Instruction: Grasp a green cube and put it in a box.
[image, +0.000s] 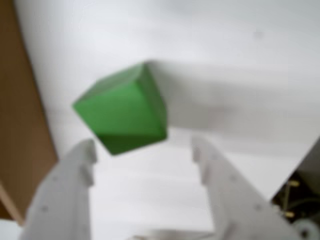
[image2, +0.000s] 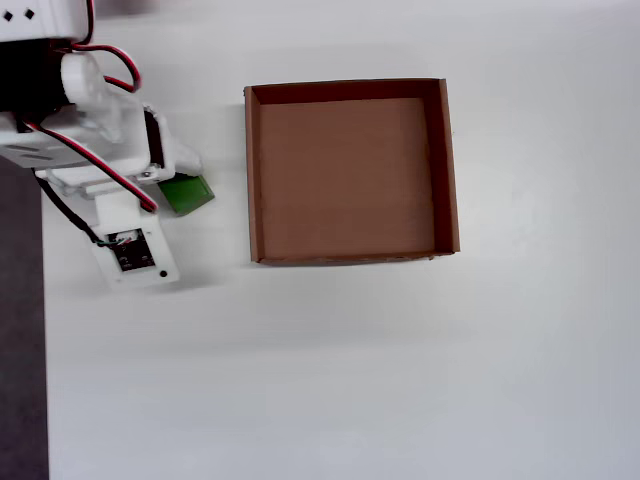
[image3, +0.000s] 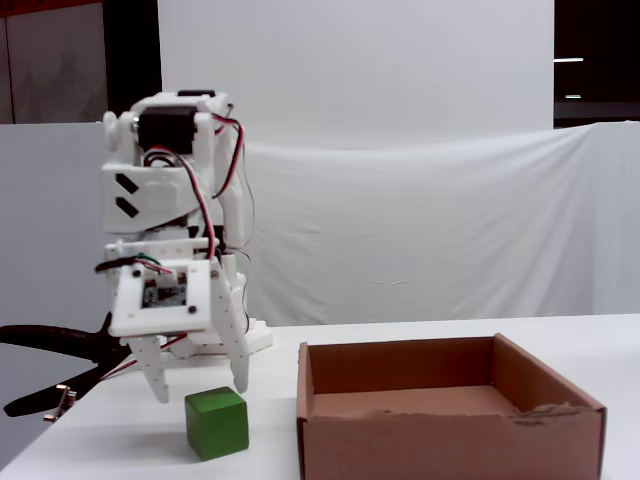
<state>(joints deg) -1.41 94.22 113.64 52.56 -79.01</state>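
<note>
White table: matte green cube beside shallow cardboard box.

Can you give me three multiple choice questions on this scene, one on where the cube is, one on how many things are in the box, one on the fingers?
1. Where is the green cube?
A. Inside the box
B. On the table beside the box
C. Lifted in the air

2. How many things lie in the box?
A. None
B. One
C. Two

3. How do the fingers stand?
A. Shut on the cube
B. Shut on nothing
C. Open, not touching the cube

Answers: 1 B, the fixed view shows it resting on the table left of the box. 2 A, the overhead view shows a bare floor. 3 C, the wrist view shows a gap.
</note>
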